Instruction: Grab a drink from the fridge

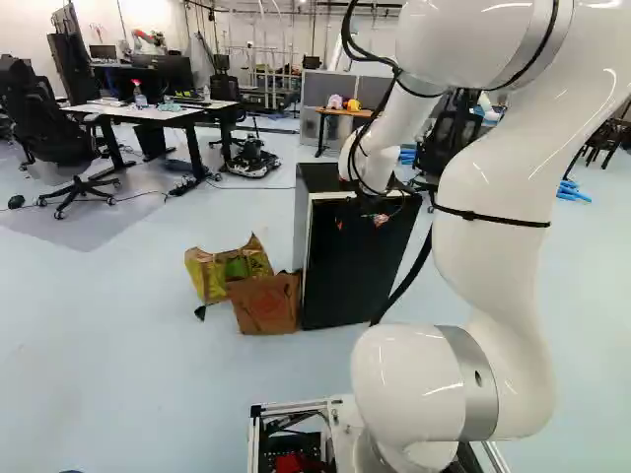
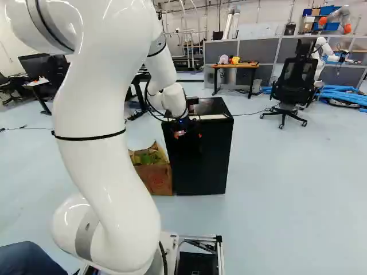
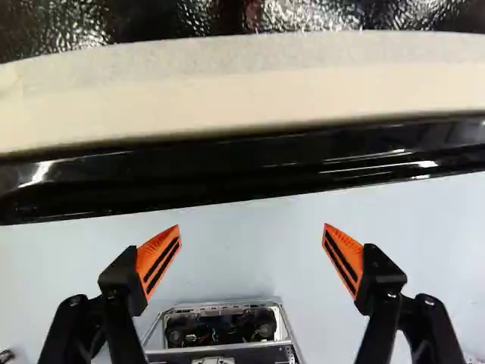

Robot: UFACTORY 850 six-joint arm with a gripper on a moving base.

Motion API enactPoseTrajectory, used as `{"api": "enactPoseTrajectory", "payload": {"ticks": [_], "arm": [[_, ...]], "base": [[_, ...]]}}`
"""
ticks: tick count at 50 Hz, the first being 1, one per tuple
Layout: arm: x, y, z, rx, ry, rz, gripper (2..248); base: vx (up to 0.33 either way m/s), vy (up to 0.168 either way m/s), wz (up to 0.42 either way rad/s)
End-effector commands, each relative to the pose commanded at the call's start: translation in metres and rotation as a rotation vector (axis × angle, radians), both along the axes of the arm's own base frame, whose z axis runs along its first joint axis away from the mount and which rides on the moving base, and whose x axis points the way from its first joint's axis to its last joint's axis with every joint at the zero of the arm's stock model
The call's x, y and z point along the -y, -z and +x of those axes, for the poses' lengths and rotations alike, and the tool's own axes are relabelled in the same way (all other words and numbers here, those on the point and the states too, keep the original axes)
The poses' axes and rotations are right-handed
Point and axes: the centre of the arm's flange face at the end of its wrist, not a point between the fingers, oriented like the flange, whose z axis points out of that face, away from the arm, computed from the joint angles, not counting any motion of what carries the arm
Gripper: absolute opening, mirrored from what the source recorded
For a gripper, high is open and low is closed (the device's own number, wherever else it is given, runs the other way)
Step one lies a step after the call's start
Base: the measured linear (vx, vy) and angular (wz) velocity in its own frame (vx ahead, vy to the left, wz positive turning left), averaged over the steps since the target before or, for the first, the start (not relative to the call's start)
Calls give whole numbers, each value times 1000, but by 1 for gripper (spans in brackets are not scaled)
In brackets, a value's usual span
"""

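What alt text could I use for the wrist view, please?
The black gripper stands open above the pale floor, its two orange-padded fingers wide apart and holding nothing. Ahead of them run the fridge's glossy black edge and a cream strip; part of a metal frame shows between them.

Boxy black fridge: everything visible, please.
The boxy black fridge stands upright on the pale blue floor, its door seemingly shut. Its top is glossy and pebbled, with a cream tape-like strip along the front edge. A brown paper bag sits right beside it. The black, orange-padded gripper hangs open near that edge; contact is unclear.
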Motion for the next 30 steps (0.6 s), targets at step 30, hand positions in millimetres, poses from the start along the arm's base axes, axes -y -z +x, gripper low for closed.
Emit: {"api": "enactPoseTrajectory", "payload": {"ticks": [30], "arm": [[-4,-2,-27,14,1,2,247]], "base": [[0,0,0]]}}
